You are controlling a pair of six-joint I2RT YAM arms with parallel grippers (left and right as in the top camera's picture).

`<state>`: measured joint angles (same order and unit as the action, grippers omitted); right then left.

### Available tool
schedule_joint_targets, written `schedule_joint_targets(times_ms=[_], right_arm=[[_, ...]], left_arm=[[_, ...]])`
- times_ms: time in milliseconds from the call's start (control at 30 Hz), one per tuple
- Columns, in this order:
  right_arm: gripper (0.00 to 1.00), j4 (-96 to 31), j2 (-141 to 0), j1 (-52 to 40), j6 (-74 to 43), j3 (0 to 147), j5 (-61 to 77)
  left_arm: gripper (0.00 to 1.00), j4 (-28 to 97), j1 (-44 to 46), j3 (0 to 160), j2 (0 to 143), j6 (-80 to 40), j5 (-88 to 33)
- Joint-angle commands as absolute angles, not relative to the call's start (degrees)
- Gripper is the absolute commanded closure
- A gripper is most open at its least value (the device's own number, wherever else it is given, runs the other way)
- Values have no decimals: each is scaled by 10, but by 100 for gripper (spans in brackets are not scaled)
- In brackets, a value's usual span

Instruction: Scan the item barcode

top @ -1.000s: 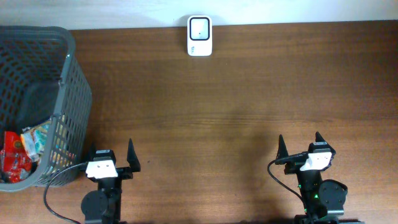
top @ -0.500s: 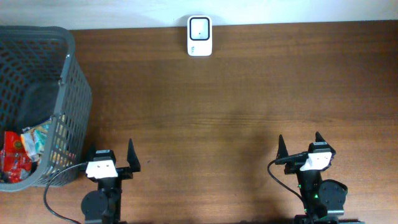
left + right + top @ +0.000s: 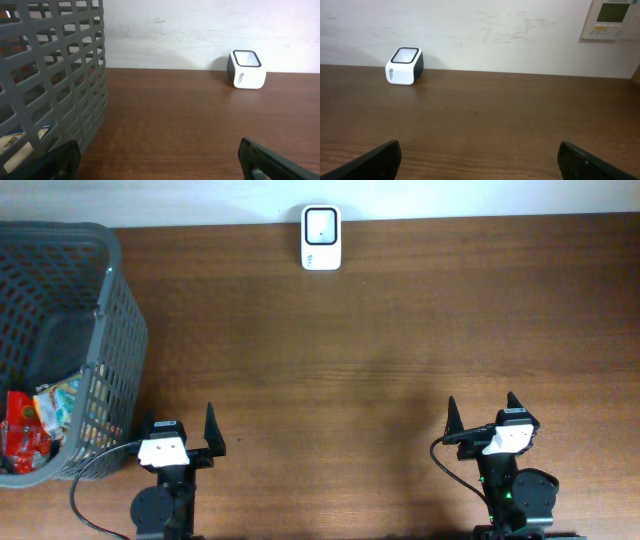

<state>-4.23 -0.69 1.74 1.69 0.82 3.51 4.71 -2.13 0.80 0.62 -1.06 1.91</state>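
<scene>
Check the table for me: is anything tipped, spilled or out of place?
Nothing stands out. The scanner sits squarely at the far edge of the table, the packets are inside the grey basket, and the left end effector and right end effector are both open and empty.

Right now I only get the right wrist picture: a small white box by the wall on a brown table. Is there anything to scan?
Observer: Yes. A grey mesh basket stands at the left end of the table, outside your picture, and packets, some of them red, lie in its bottom.
Operator: Is an arm holding one?
Observer: No. The left gripper is beside the basket, jaws open and empty.
Operator: Which arm is nearer that white box?
Observer: Neither, clearly. From overhead the white barcode scanner sits at the far edge, roughly midway between the left gripper and the right gripper.
</scene>
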Motion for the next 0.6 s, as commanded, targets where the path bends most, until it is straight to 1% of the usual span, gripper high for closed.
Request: schedule_joint_targets(times_ms=[0, 33, 67, 100, 133, 167, 200, 233, 300, 333, 400, 467, 500, 533, 567], right_arm=[[2, -43, -5, 19, 15, 3, 32], [2, -43, -5, 19, 15, 3, 32], [2, -43, -5, 19, 15, 3, 32], [2, -43, -5, 19, 15, 3, 32], [2, -43, -5, 19, 15, 3, 32], [2, -43, -5, 19, 15, 3, 32], [2, -43, -5, 19, 15, 3, 32], [2, -43, -5, 19, 15, 3, 32], [2, -43, -5, 19, 15, 3, 32], [2, -43, -5, 19, 15, 3, 32], [2, -43, -5, 19, 15, 3, 32], [2, -43, -5, 19, 15, 3, 32], [2, -43, -5, 19, 15, 3, 32], [2, -43, -5, 19, 15, 3, 32], [2, -43, -5, 19, 15, 3, 32]], left_arm=[[1, 31, -24, 6, 4, -5, 12], [1, 29, -24, 6, 4, -8, -28], [1, 19, -24, 6, 4, -8, -33], [1, -27, -24, 6, 4, -8, -49], [1, -74, -24, 6, 4, -8, -97], [1, -142, -24, 6, 4, -8, -180], [1, -205, -24, 7, 4, -8, -234], [1, -235, -24, 11, 4, -8, -244], [1, -227, -24, 29, 4, -8, -244], [1, -213, -24, 44, 4, -8, -244], [1, -138, -24, 105, 5, -8, -211], [1, -14, -24, 192, 28, -3, -130], [1, 73, -24, 257, 69, 22, -122], [1, 187, -24, 354, 150, 36, -122], [1, 218, -24, 397, 203, 36, -122]])
